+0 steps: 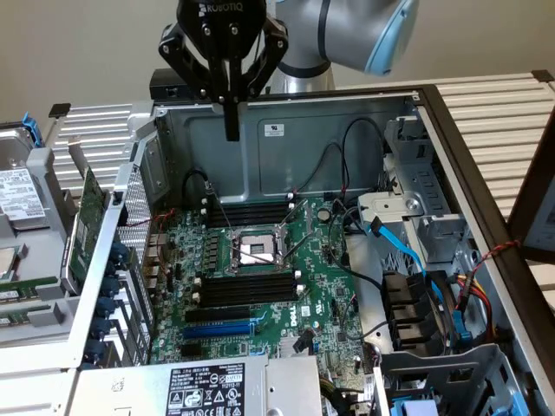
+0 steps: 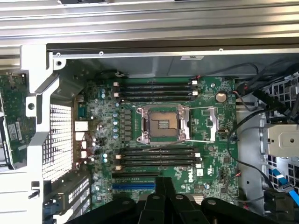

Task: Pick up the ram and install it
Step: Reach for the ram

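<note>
- Here, an open computer case [image 1: 364,113] lies on its side on a pale slatted counter [image 1: 503,104], with its green motherboard [image 1: 321,260] facing up.
- The robot arm's black tool [image 1: 231,126] hangs above the motherboard and points straight down. Its two fingers are pressed together into one narrow tip. Nothing green shows between them, so it appears to carry nothing.
- In the wrist view, the tool [image 2: 161,186] looks down on the board, with the bare processor socket [image 2: 163,123] near the middle.
- Two banks of long black memory slots sit on either side of the socket, a far bank [image 1: 247,212] and a near bank [image 1: 247,290]. Every slot looks empty, so no ram is installed yet.
- The ram [image 1: 26,286] is probably the thin green strip lying flat outside the case, at the exterior view's left edge. It sits just below a silver drive [image 1: 17,199] with a white label. Little of the strip shows, so this is a judgement.
- A larger green expansion card [image 1: 87,225] stands upright between that strip and the motherboard. It is not the ram.
- The ram lies well apart from the tool, off to the exterior view's left and nearer the camera, beyond the case's side wall. Its long axis runs roughly across the picture, about parallel to the black slots.
</note>
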Available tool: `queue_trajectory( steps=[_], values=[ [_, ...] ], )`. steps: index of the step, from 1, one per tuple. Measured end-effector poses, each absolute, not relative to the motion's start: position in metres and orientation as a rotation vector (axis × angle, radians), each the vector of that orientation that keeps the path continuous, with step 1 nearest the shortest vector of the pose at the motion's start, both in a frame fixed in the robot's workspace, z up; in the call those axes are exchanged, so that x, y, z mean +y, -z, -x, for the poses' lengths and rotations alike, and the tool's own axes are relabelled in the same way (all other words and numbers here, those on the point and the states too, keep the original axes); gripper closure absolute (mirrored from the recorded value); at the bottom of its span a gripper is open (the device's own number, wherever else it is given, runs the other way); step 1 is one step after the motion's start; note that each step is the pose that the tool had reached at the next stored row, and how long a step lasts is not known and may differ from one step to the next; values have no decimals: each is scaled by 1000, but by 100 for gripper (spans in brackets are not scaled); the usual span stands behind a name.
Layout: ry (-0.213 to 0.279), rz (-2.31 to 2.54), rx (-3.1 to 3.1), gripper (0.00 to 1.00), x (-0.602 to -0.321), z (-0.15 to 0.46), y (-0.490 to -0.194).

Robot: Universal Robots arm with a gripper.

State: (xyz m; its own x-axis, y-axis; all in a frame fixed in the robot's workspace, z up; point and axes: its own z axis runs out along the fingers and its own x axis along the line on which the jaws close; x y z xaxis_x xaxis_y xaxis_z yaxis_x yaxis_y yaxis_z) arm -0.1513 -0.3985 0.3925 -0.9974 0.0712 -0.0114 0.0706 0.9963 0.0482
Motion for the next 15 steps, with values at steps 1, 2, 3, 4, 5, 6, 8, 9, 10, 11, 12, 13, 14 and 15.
queue_trajectory(
  steps=[1,2,3,4,5,6,8,9,10,11,12,13,14,15],
  values=[
    [-75,-111,3126,90,-398,156,-393],
    [-75,-111,3126,90,-398,160,-393],
    [-75,-111,3126,90,-398,165,-393],
    [-75,-111,3126,90,-398,169,-393],
    [-75,-111,3126,90,-398,174,-393],
    [-75,-111,3126,90,-398,178,-393],
    [-75,-111,3126,90,-398,188,-392],
    [-75,-111,3126,90,-398,192,-392],
    [-75,-111,3126,90,-398,197,-392],
    [-75,-111,3126,90,-398,201,-392],
    [-75,-111,3126,90,-398,206,-392],
    [-75,-111,3126,90,-398,210,-392],
    [-75,-111,3126,90,-398,215,-392],
    [-75,-111,3126,90,-398,220,-392]
  ],
)
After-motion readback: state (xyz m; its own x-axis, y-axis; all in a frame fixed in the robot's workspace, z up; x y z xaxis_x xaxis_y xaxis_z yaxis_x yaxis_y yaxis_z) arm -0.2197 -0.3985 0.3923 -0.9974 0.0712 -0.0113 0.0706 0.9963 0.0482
